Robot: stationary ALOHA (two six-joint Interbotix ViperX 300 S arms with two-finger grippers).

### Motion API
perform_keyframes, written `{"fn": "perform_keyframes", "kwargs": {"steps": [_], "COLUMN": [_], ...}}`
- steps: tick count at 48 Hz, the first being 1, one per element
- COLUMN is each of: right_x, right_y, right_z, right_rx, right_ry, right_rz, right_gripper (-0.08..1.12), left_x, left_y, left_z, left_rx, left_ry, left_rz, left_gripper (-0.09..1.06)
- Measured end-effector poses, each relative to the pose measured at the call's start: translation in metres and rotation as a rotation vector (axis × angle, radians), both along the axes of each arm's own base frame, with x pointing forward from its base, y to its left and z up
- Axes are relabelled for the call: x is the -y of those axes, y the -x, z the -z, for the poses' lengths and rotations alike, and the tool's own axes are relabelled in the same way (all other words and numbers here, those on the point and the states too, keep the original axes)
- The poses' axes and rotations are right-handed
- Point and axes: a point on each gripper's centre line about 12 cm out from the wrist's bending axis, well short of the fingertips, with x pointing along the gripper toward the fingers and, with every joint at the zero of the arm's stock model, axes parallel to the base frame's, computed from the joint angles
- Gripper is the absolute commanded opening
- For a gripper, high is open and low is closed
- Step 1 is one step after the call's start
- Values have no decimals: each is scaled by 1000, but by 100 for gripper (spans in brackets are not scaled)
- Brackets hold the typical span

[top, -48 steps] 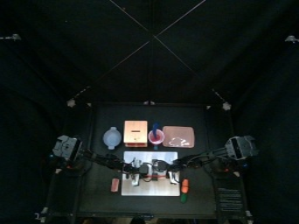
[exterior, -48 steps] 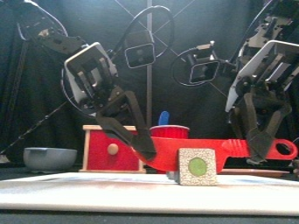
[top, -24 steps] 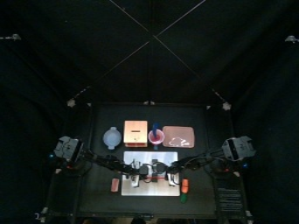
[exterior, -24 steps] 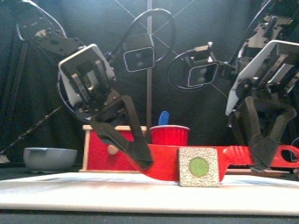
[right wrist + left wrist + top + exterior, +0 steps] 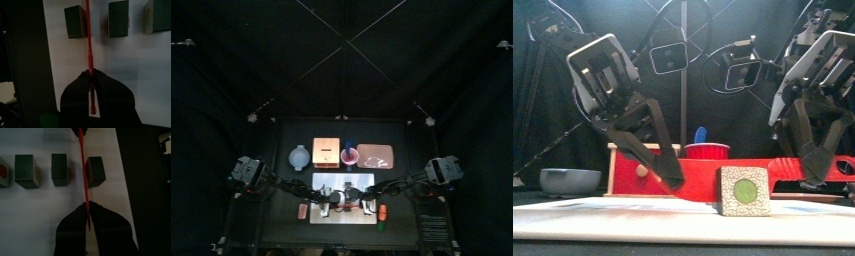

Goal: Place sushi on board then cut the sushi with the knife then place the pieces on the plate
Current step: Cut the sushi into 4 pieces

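Two grippers work low over the white cutting board (image 5: 33,213), and each is pressed together on the red knife (image 5: 786,172). In its own wrist view the left gripper (image 5: 85,205) pinches the knife's thin edge between its jaws, and the right gripper (image 5: 89,72) does the same. From the front, the knife runs roughly level from the left gripper's tips across to the right gripper's. Whether the blade touches the board cannot be told.

Several dark green sushi blocks (image 5: 60,168) lie in a row on the board just ahead of both grippers, with small gaps between them. The blade extends straight out from each gripper's tips and lies along the gap between two blocks. One block sits alone on the side nearer the black table (image 5: 147,188), and the others are on the far side of the blade. An end piece (image 5: 743,190) with a pale speckled face and a green centre stands upright between the two grippers. It stands nearer the camera than the knife and hides the middle of the blade.

Beyond the left gripper stands the wooden box (image 5: 640,165) with its red drawer front, and the blue-grey bowl (image 5: 569,180) sits further out to that gripper's outer side. Behind the gap between the grippers is the red cup (image 5: 708,152), with the blue knife (image 5: 700,133) standing in it. The pink tray (image 5: 374,155) lies beyond the right gripper, apart from the board.
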Motion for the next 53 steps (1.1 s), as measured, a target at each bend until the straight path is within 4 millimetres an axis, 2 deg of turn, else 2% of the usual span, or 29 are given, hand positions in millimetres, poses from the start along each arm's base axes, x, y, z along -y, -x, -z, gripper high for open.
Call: {"fn": "perform_keyframes", "kwargs": {"steps": [8, 17, 24, 33, 42, 53], "right_x": [-1, 7, 12, 23, 32, 39], "right_y": [2, 5, 16, 41, 67, 102], "right_z": [-13, -34, -47, -54, -64, -66], "right_rx": [28, 65, 64, 48, 78, 68], "right_ry": [-1, 6, -7, -25, -55, -129], "right_rz": [-15, -25, -27, -6, 29, 87], "right_gripper": [25, 25, 25, 25, 25, 25], "left_x": [1, 1, -3, -16, -17, -25], "left_y": [0, 0, -1, -4, -4, -5], "left_z": [-14, -33, -43, -55, -62, -69], "left_rx": [32, 81, 115, 152, 171, 196], "left_ry": [6, 1, -15, -28, -36, -60], "left_rz": [4, 21, 33, 17, 23, 25], "left_gripper": [50, 50, 52, 59, 67, 68]}}
